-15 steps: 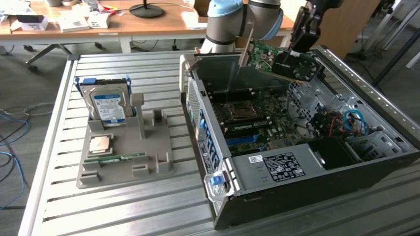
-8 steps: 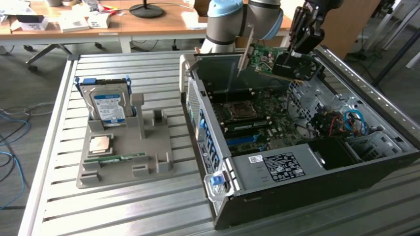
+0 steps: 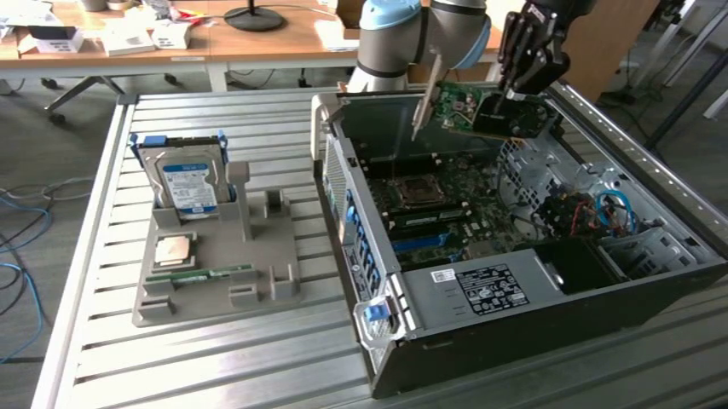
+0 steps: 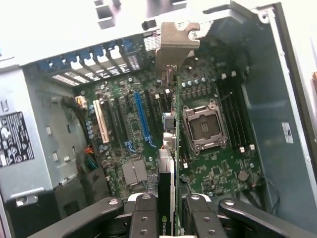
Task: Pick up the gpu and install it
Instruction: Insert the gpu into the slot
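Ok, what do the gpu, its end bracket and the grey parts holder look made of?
The gpu: green circuit board, matte, dotted with small components. Its bracket: likely bare sheet metal, silvery with a dull shine, bent tab. The parts holder: even matte grey, probably plastic, moulded or printed.

The grey arm with pale-blue joint caps [image 3: 410, 30] comes in from the back of the room, bent at the elbow, wrist turned downward. From it hangs the black two-fingered gripper [image 3: 509, 100], pointing down with its tip leaning a little toward the exterior view's left. Its black fingers [image 4: 144, 218] are clamped on either side of the thin green circuit card with a silver bracket, the gpu [image 4: 172, 148], held edge-on between them.
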Robot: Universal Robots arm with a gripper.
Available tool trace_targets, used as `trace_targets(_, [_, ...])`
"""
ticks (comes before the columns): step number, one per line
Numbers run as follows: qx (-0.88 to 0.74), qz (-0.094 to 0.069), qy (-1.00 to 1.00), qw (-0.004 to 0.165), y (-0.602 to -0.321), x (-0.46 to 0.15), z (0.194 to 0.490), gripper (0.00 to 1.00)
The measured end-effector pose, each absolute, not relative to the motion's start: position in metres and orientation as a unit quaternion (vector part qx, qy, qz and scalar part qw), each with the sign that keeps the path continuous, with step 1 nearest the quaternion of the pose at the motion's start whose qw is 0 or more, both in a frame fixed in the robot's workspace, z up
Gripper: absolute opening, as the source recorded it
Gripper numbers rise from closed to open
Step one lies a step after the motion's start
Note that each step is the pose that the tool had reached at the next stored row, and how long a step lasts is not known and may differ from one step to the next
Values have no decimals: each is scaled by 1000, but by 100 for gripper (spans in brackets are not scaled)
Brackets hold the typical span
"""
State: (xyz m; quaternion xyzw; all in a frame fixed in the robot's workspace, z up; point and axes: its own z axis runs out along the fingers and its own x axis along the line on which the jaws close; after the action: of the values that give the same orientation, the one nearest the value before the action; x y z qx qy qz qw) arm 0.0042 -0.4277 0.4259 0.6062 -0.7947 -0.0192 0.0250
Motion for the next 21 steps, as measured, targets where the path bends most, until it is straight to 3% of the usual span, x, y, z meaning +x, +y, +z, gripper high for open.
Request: trace_targets(21, [744, -14, -668, 28, -428, 4, 424, 26])
